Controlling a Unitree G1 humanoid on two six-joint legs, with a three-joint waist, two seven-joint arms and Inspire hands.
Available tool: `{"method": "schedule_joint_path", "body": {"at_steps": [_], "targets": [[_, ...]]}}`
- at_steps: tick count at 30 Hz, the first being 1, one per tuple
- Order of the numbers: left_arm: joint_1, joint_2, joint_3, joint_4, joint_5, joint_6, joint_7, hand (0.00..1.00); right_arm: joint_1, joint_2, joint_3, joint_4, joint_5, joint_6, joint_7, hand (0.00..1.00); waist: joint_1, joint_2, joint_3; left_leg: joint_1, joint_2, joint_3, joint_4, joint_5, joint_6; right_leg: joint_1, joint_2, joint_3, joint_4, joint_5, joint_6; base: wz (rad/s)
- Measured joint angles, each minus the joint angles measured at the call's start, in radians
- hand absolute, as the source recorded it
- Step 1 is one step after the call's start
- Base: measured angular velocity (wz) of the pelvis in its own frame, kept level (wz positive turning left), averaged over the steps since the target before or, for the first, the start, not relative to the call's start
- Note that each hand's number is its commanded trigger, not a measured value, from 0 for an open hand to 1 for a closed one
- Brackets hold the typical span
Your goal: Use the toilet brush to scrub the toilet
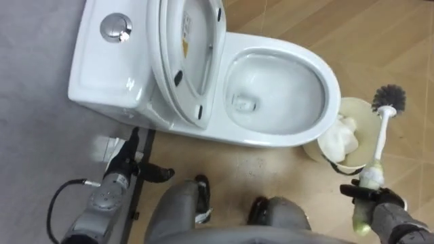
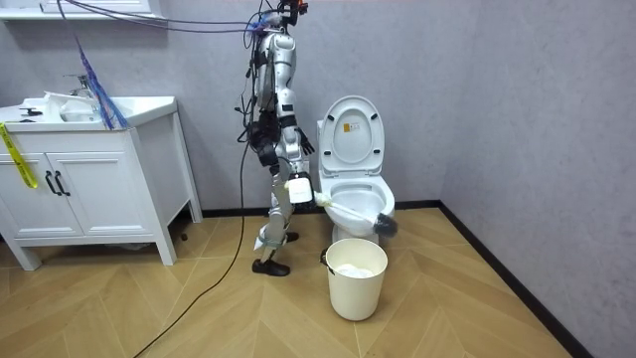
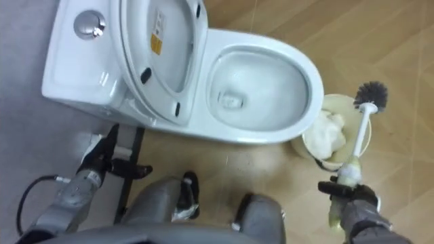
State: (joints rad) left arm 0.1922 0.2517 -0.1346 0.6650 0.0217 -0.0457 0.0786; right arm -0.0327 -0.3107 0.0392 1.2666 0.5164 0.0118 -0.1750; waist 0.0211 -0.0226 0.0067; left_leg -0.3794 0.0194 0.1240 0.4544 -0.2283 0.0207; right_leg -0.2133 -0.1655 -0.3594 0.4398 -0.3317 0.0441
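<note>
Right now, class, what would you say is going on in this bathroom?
The robot stands beside the toilet, whose lid is up. Its right hand grips a toilet brush by the handle, with the bristle head outside the bowl, near the waste bin. Its left hand hangs open near the tank. The brush is not yet in the bowl.

One yellow sticker [image 1: 184, 48] on raised toilet lid [image 1: 195, 78], print too small to read, no legible text

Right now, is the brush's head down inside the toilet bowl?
No: the brush, gripped in the right hand, has its bristle head outside the toilet bowl, out beside the bin.
</note>
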Motion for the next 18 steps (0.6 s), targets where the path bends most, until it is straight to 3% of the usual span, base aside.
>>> {"method": "schedule_joint_path", "body": {"at_steps": [6,11,15,18], "targets": [[0.083,-0.005,0.028,-0.014,0.01,-0.003,0.0,0.0,0.08,0.004,-0.01,-0.106,-0.077,0.002,-0.017,1.0,0.011,-0.023,-0.0008,0.124,-0.011,-0.021,-0.074,0.002,-0.003,0.162,0.029,-0.026,-0.161,0.052,0.017,0.07],[0.162,-0.013,0.106,-0.03,-0.012,-0.005,0.0,0.0,0.105,0.01,-0.01,-0.188,-0.157,0.004,-0.023,1.0,0.017,-0.053,-0.0022,0.215,-0.019,-0.025,-0.113,0.002,-0.004,0.263,0.035,-0.059,-0.218,0.072,0.024,0.03],[0.224,-0.022,0.177,-0.019,-0.031,-0.003,0.0,0.0,0.127,0.013,-0.011,-0.281,-0.301,0.012,-0.042,1.0,0.027,-0.057,-0.0033,0.244,-0.018,-0.037,-0.118,0.002,-0.004,0.3,0.045,-0.061,-0.241,0.087,0.024,0.02],[0.266,-0.031,0.206,-0.015,-0.03,0.003,0.0,0.0,0.144,0.014,-0.01,-0.306,-0.381,0.013,-0.043,1.0,0.06,-0.056,-0.003,0.26,-0.019,-0.045,-0.118,0.001,-0.004,0.318,0.044,-0.063,-0.242,0.088,0.024,0.01]]}}
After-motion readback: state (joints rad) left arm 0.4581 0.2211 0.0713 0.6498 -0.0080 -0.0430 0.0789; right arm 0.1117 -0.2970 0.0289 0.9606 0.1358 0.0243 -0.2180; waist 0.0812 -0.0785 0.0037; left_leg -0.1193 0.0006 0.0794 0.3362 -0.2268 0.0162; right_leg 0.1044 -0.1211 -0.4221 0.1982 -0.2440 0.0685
